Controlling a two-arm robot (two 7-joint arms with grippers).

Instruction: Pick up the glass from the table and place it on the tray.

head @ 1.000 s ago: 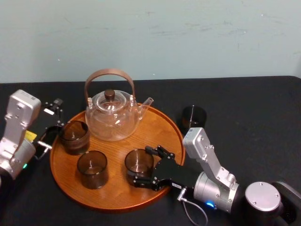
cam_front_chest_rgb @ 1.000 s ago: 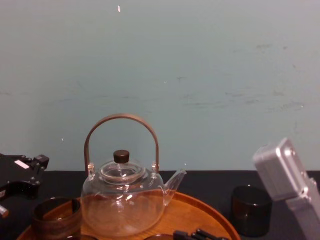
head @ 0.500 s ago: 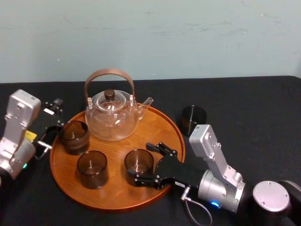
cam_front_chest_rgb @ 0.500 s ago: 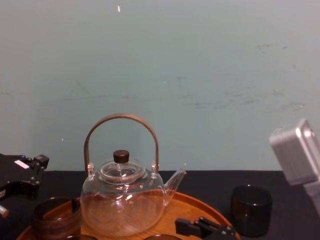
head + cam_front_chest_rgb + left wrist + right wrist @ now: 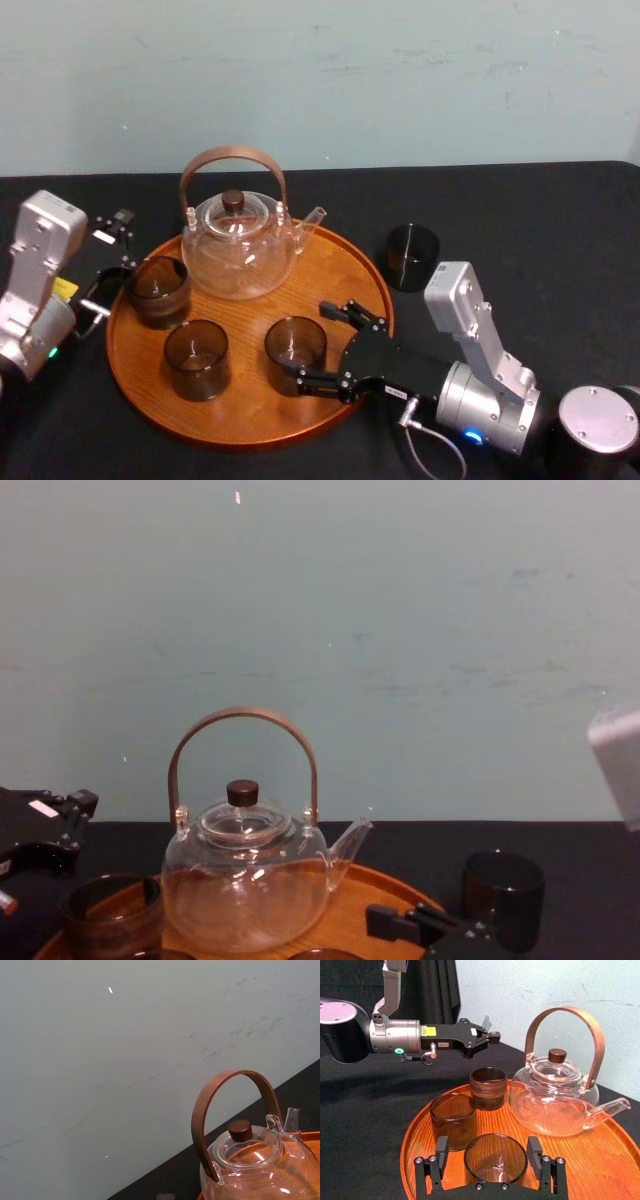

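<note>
The right pincer (image 5: 487,1147) is spread wide around a glass (image 5: 495,1158), with a gap on each side. This glass stands on the tray (image 5: 350,270), near the tray's front rim. Another dark glass (image 5: 412,257) stands on the tabletop (image 5: 540,230), just right of the tray. The left pincer (image 5: 120,246) sits open by the tray's left rim.

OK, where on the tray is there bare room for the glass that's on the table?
Best is the bare wood at the right of the tray, between the teapot spout, the rim and the front glass. The open right gripper straddles that glass. The left half is crowded: two glasses, with the left gripper beside the rim.
</note>
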